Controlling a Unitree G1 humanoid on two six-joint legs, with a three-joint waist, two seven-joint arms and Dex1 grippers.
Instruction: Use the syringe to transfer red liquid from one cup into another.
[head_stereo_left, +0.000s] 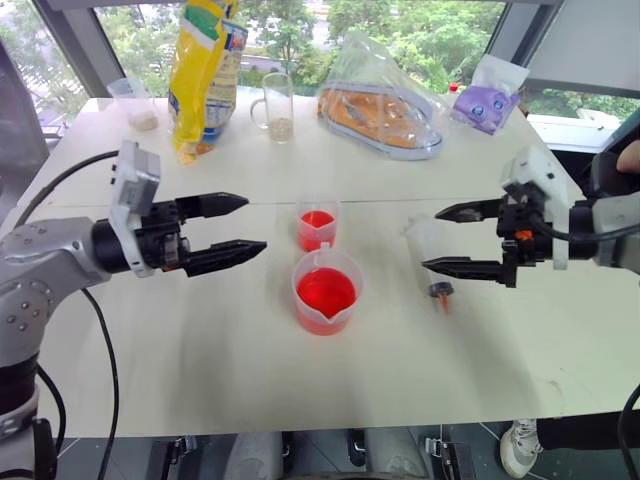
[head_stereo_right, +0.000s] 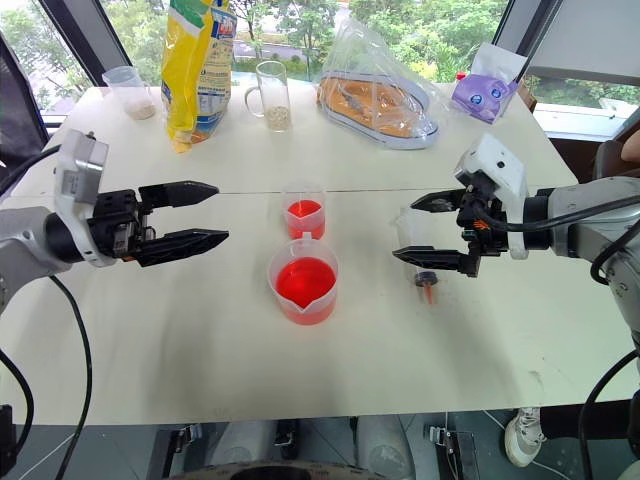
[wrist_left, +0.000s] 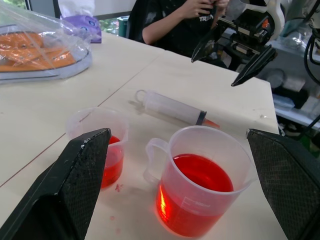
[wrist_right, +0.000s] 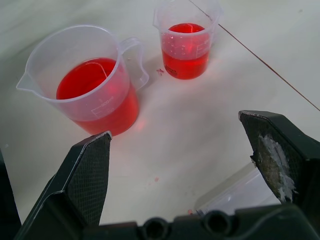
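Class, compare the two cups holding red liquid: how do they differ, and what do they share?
The beaker is wider and squatter; the small cup is narrow. The beaker has a handle and a large pouring spout; the small cup has no handle. The beaker stands nearer the robot. Both are clear plastic, upright and partly filled with red liquid.

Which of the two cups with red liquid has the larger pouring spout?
The wide beaker, nearer the robot. It is squat, with a spout and a handle; the small cup behind it is narrower, with a smaller spout.
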